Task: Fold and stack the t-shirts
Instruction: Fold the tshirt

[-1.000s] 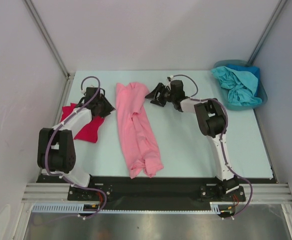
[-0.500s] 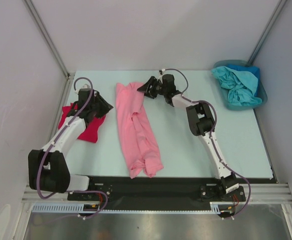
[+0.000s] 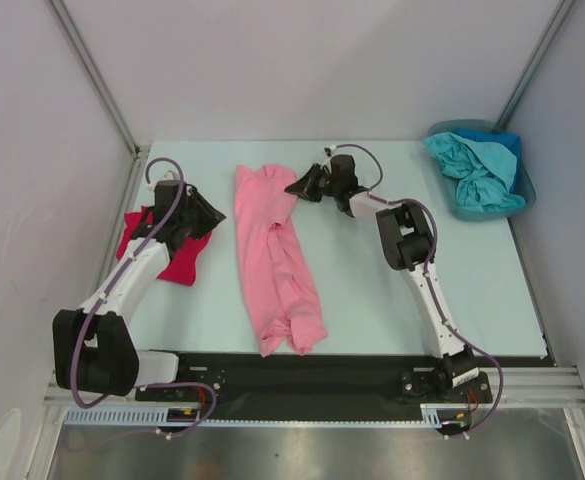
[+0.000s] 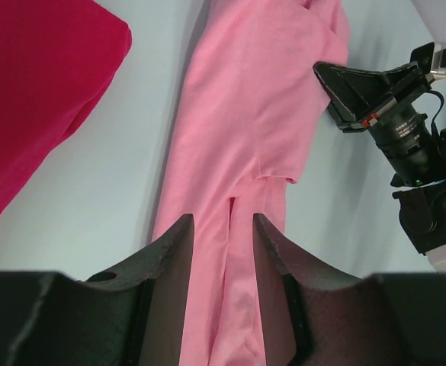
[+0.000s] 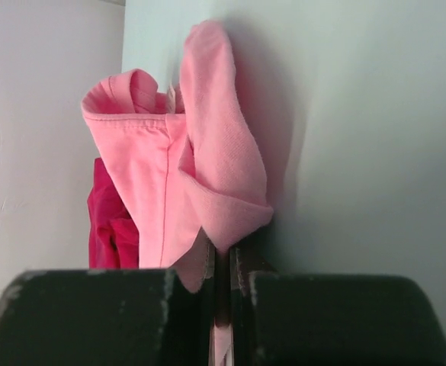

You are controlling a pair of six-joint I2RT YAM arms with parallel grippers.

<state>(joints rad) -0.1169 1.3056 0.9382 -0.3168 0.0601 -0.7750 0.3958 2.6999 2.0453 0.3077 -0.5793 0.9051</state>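
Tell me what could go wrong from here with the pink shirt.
1. The right fingers pinch only a small fold at the far edge of the pink shirt. It may slip out when pulled.
2. The left fingers are open and hold nothing, so a one-sided pull could drag the shirt and undo its lengthwise fold.

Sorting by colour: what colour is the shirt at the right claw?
Light pink shirt, clearest in the right wrist view.
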